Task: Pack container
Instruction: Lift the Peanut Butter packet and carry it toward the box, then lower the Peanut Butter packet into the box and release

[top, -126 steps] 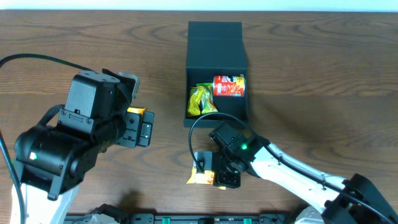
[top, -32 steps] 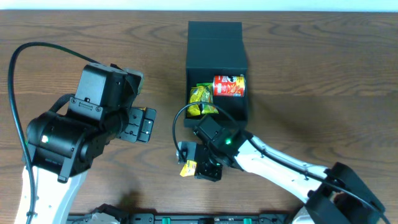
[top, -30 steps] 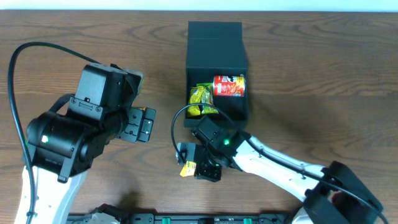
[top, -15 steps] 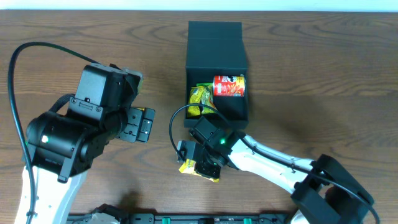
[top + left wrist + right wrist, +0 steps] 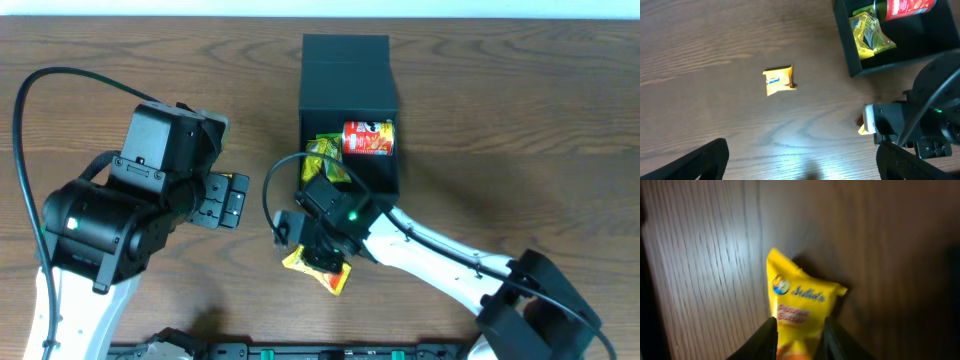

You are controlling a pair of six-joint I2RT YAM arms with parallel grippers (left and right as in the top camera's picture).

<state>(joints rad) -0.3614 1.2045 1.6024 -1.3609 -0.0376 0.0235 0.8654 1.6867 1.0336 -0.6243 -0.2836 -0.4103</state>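
Observation:
The dark teal container [image 5: 345, 70] stands open at the back centre, its lid flap folded away behind it. Inside lie a red can [image 5: 368, 138] and a yellow-green packet [image 5: 322, 158]. My right gripper [image 5: 318, 258] sits just in front of the container, shut on a yellow snack packet [image 5: 325, 273]. In the right wrist view that yellow snack packet [image 5: 800, 300] is pinched between the fingers [image 5: 767, 340] above the wood. My left gripper [image 5: 800, 170] hangs open over bare table, with a small yellow packet [image 5: 777, 80] lying ahead of it.
The container [image 5: 890, 55] fills the top right of the left wrist view, with the right arm's black wrist [image 5: 910, 125] below it. The left arm's bulky body [image 5: 120, 220] covers the table's left side. A black cable [image 5: 275, 190] loops beside the right wrist.
The right gripper has closed on the yellow snack packet and carried it slightly back toward the container, tilting it. The left arm has not moved.

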